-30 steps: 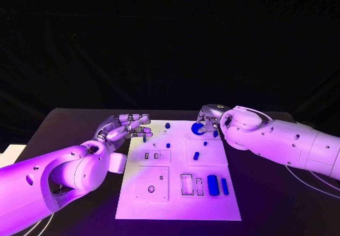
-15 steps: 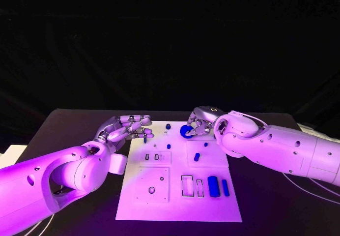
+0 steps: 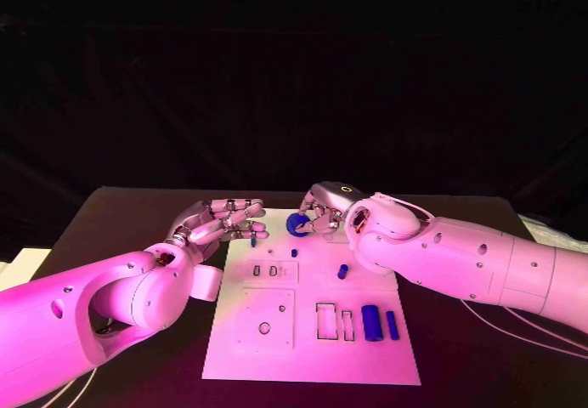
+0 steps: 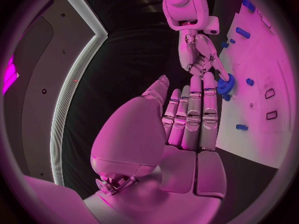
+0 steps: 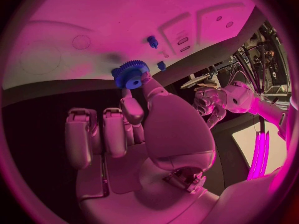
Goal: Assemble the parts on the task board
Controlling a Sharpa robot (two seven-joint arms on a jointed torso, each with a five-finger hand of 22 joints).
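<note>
Carrying a blue gear (image 3: 298, 224) over the upper middle of the head view, we have our right hand (image 3: 326, 211) pinching it between thumb and a finger, its other fingers loosely curled. The gear hangs just above the top edge of the task board (image 3: 307, 348), so we judge this the placing step: next we need to line the gear's hole over its seat and lower it, though which seat we cannot tell. Our left hand (image 3: 221, 223) hovers at the board's upper left edge, fingers held nearly straight, holding nothing we can see. Counting now: one gear in the air, two long blue parts (image 3: 370, 322) lying side by side at the board's lower right, and about four small blue parts (image 3: 342, 271) scattered across its upper half.
</note>
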